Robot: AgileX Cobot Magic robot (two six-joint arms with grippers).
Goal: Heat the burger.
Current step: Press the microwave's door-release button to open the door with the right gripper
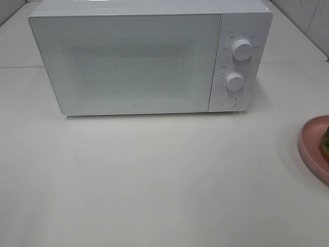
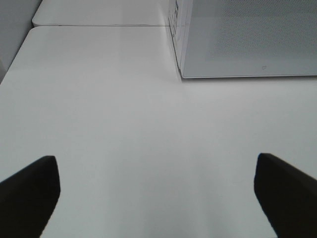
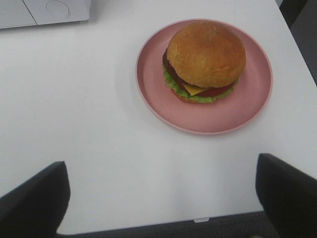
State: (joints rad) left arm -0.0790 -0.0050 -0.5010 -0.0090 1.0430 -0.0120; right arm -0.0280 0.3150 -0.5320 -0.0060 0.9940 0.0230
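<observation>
Just ahead of the right pincer (image 3: pixel 159 163), the burger (image 3: pixel 204 60) is being carried by a pink plate (image 3: pixel 247 111) on the white table (image 3: pixel 74 99), untouched by either finger. That pincer's fingers are being held wide apart, grasping nothing. Ahead of the left pincer (image 2: pixel 154 159), likewise being held released and empty, the closed microwave (image 2: pixel 247 39) is being shown, well apart from its fingers.

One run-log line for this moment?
microwave: door shut | burger: on pink plate | left gripper: open, empty | right gripper: open, empty
</observation>
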